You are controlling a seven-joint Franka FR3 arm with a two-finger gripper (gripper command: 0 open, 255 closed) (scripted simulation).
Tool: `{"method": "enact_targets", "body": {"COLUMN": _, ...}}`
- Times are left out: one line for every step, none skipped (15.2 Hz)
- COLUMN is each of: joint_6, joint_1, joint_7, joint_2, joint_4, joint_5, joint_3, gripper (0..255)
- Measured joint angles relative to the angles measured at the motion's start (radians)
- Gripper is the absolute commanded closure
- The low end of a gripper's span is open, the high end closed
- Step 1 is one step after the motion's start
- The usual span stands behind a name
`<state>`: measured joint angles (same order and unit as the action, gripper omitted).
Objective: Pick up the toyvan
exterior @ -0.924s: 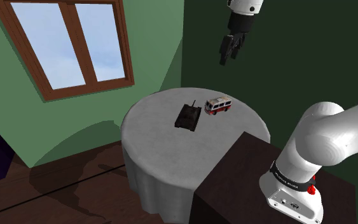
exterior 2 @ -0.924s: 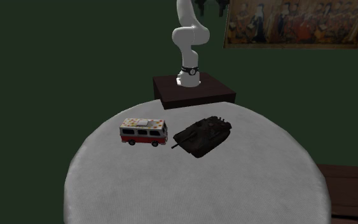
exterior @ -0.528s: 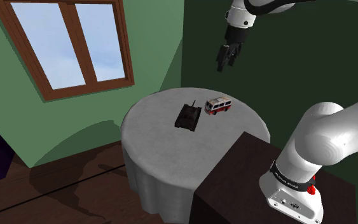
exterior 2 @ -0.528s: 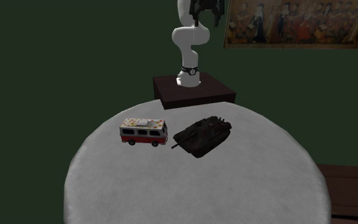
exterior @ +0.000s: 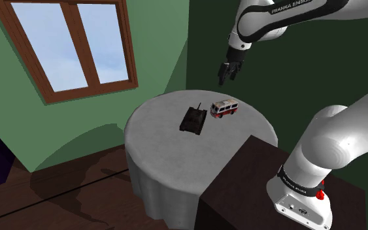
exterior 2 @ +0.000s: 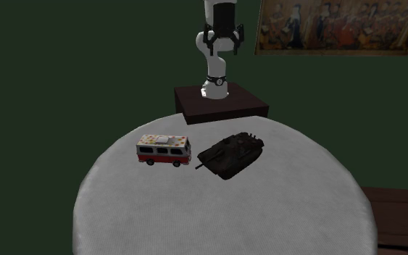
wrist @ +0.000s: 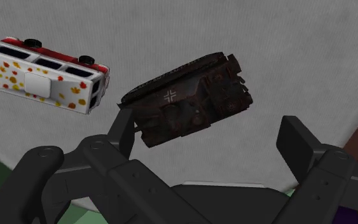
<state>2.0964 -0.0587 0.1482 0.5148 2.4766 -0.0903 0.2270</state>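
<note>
Shoulder view: a toy van (exterior: 224, 108), white with a red lower band, stands on its wheels on a round tabletop (exterior: 163, 150) draped in a pale grey cloth. It sits in the far half of the tabletop, towards the shoulder view's right edge. In the second exterior view the van (exterior 2: 164, 149) shows orange and yellow dots on its white roof and lies left of the tabletop's (exterior 2: 267, 217) middle, on the side nearer the arm's stand (exterior 2: 220, 101).

Just beside the van, not touching it, is a dark toy tank (exterior: 193, 119), closer to the middle of the tabletop. Its barrel points towards the van's end in the second exterior view (exterior 2: 230, 153).

The black gripper (exterior: 224, 77) hangs in the air above the far edge of the tabletop, well apart from both toys. In the wrist view its fingers (wrist: 123, 124) are spread wide with nothing between them; the tank (wrist: 187, 102) lies beyond them and the van (wrist: 44, 75) off to one side.

A brown-framed window (exterior: 71, 42) is set in a green wall, and a painting (exterior 2: 340, 25) hangs on a dark wall.
</note>
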Motion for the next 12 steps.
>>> {"method": "enact_targets", "body": {"joint_6": 0.030, "joint_1": -0.003, "joint_7": 0.007, "joint_2": -0.025, "joint_4": 0.004, "joint_5": 0.003, "joint_3": 0.013, "gripper": 0}}
{"method": "enact_targets", "body": {"joint_6": 0.059, "joint_1": -0.003, "joint_7": 0.005, "joint_2": -0.049, "joint_4": 0.008, "joint_5": 0.008, "joint_3": 0.020, "gripper": 0}}
{"method": "enact_targets", "body": {"joint_6": 0.095, "joint_1": -0.005, "joint_7": 0.015, "joint_2": -0.084, "joint_4": 0.010, "joint_5": 0.013, "joint_3": 0.035, "gripper": 0}}
{"method": "enact_targets", "body": {"joint_6": 0.121, "joint_1": -0.007, "joint_7": 0.028, "joint_2": -0.115, "joint_4": 0.004, "joint_5": 0.020, "joint_3": 0.052, "gripper": 0}}
{"method": "enact_targets", "body": {"joint_6": 0.148, "joint_1": -0.006, "joint_7": 0.035, "joint_2": -0.151, "joint_4": -0.005, "joint_5": 0.030, "joint_3": 0.064, "gripper": 0}}
{"method": "enact_targets", "body": {"joint_6": 0.188, "joint_1": -0.009, "joint_7": 0.048, "joint_2": -0.179, "joint_4": 0.008, "joint_5": 0.038, "joint_3": 0.079, "gripper": 0}}
{"method": "enact_targets", "body": {"joint_6": 0.220, "joint_1": -0.008, "joint_7": 0.060, "joint_2": -0.214, "joint_4": 0.005, "joint_5": 0.050, "joint_3": 0.093, "gripper": 0}}
{"method": "enact_targets", "body": {"joint_6": 0.248, "joint_1": -0.009, "joint_7": 0.077, "joint_2": -0.249, "joint_4": -0.001, "joint_5": 0.065, "joint_3": 0.110, "gripper": 0}}
{"method": "enact_targets", "body": {"joint_6": 0.273, "joint_1": -0.010, "joint_7": 0.097, "joint_2": -0.281, "joint_4": -0.007, "joint_5": 0.081, "joint_3": 0.126, "gripper": 0}}
{"method": "enact_targets", "body": {"joint_6": 0.298, "joint_1": -0.011, "joint_7": 0.121, "joint_2": -0.319, "joint_4": -0.018, "joint_5": 0.101, "joint_3": 0.144, "gripper": 0}}
{"method": "enact_targets", "body": {"joint_6": 0.319, "joint_1": -0.010, "joint_7": 0.135, "joint_2": -0.350, "joint_4": -0.025, "joint_5": 0.122, "joint_3": 0.154, "gripper": 0}}
{"method": "enact_targets", "body": {"joint_6": 0.343, "joint_1": -0.008, "joint_7": 0.156, "joint_2": -0.387, "joint_4": -0.035, "joint_5": 0.147, "joint_3": 0.166, "gripper": 0}}
